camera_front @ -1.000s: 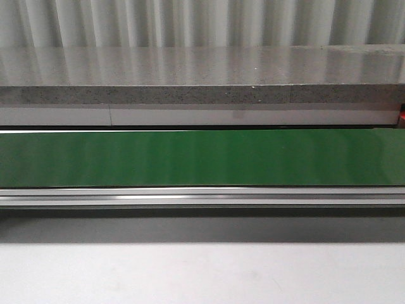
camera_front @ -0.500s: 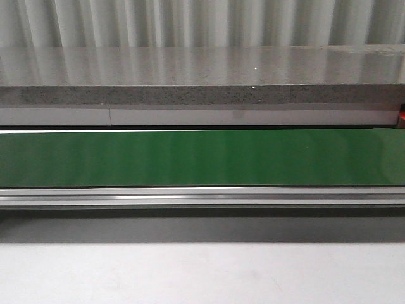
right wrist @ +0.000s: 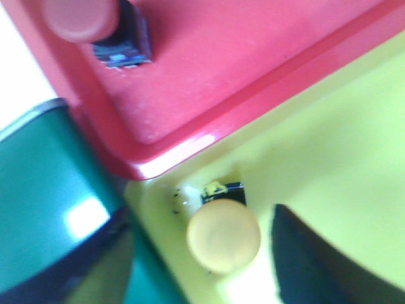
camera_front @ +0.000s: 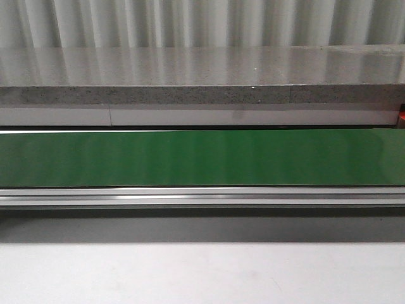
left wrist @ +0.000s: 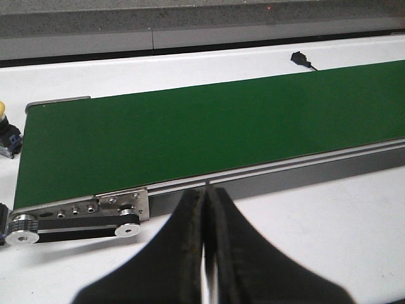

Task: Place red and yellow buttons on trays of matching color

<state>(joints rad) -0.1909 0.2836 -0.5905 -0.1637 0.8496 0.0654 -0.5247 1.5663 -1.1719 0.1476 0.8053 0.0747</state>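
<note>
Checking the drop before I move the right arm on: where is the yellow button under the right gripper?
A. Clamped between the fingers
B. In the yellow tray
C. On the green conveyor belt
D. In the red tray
B: in the right wrist view the yellow button sits on the yellow tray, near its corner beside the red tray, and the right gripper is open with its fingers apart on either side of it.

Front and both wrist views share the green belt (camera_front: 202, 158).
</note>
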